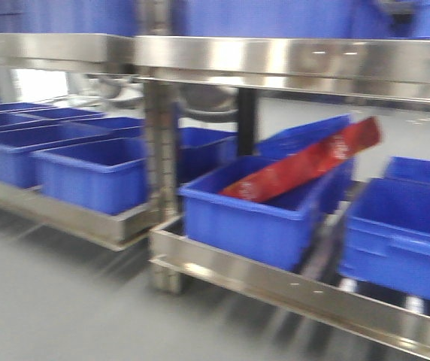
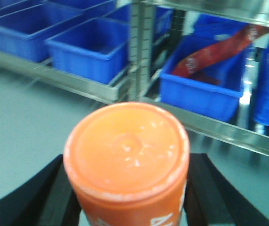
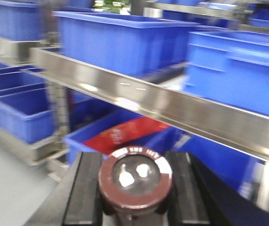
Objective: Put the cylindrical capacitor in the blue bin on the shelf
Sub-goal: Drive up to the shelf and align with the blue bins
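Blur smears all three views, so fine detail is hard to read. My right claw [image 3: 134, 200] is clamped on the cylindrical capacitor [image 3: 135, 175]: dark brown body, lighter rim w/ print I can't read, two pale terminals on top. Black fingers [image 3: 85, 188] press it from both sides, and its lower part is cut off by the frame edge. It hangs in front of the shelf [image 3: 148, 99], just below one steel front edge, and is not inside any bin.

Behind it, a blue bin [image 3: 75, 141] on a lower tier holds a red packet [image 3: 125, 134], partly hidden by the capacitor. In the front view the packet leans tilted, w/ its upper end poking past the bin's rim.

My left claw [image 2: 127, 205] grips an orange can [image 2: 125, 150]. Its lid fills the lower middle of that view, and the label below is cropped, so it's illegible. Neither claw shows in the front view.
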Robot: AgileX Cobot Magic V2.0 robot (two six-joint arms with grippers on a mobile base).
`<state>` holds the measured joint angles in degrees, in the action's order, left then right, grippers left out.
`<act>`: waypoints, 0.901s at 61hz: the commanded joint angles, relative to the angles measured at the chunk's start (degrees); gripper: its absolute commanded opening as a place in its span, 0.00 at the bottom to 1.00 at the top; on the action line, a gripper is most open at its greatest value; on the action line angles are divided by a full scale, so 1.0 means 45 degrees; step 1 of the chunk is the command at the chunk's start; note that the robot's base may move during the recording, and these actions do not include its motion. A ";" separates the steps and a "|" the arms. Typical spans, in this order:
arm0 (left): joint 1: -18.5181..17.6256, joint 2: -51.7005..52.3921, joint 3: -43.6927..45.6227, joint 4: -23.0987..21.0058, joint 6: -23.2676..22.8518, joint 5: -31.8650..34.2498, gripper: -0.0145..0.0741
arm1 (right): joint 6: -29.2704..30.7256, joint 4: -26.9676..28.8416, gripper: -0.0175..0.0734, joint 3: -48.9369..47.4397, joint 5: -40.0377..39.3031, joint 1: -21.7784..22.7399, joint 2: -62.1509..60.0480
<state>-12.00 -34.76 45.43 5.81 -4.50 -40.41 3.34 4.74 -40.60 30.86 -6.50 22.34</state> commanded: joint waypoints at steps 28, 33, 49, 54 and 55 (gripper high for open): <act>-0.0092 0.0082 -0.0010 -0.0025 -0.0044 0.0330 0.04 | 0.0035 -0.0086 0.02 -0.0119 -0.0293 -0.0033 -0.0068; -0.0092 0.0082 -0.0010 -0.0025 -0.0044 0.0330 0.04 | 0.0035 -0.0086 0.02 -0.0119 -0.0293 -0.0033 -0.0068; -0.0092 0.0082 -0.0010 -0.0025 -0.0044 0.0330 0.04 | 0.0035 -0.0086 0.02 -0.0119 -0.0293 -0.0033 -0.0068; -0.0092 0.0082 -0.0010 -0.0025 -0.0044 0.0330 0.04 | 0.0035 -0.0086 0.02 -0.0119 -0.0293 -0.0033 -0.0068; -0.0092 0.0082 -0.0010 -0.0025 -0.0044 0.0330 0.04 | 0.0035 -0.0086 0.02 -0.0119 -0.0293 -0.0033 -0.0068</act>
<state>-12.00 -34.76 45.43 5.81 -4.50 -40.41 3.34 4.74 -40.60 30.86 -6.50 22.34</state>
